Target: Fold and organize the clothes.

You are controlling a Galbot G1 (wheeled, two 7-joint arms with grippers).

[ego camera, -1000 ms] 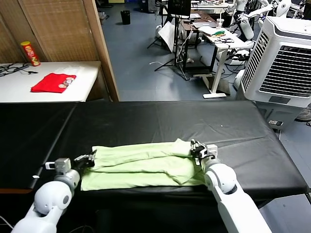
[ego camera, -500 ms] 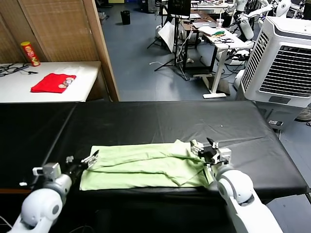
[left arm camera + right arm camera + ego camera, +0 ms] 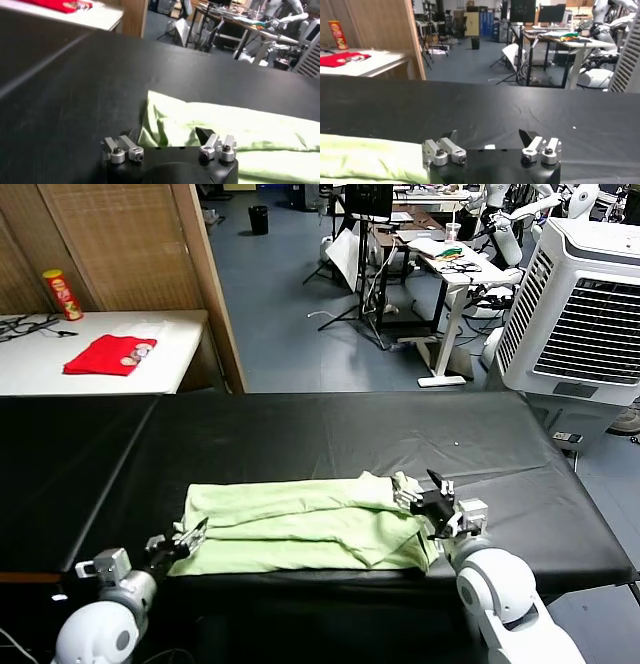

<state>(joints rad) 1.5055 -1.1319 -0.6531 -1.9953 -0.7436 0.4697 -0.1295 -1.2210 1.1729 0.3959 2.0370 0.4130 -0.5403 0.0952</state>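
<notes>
Head view showed the T-shirt [image 3: 305, 522] folded lengthwise; left tool [image 3: 183, 540] and right tool [image 3: 432, 506] flanked it, jaws apart, empty. Next probably regrasping its ends.

No text, label, brand, number or sign can be read anywhere in these views. The red and yellow canister [image 3: 62, 294] standing on the white side table [image 3: 180, 344] carries printing on its side, but it is too small to make out. The white cooling unit [image 3: 585, 314] at the right shows no legible marking, and the dark screen [image 3: 527, 10] in the background shows nothing readable.
</notes>
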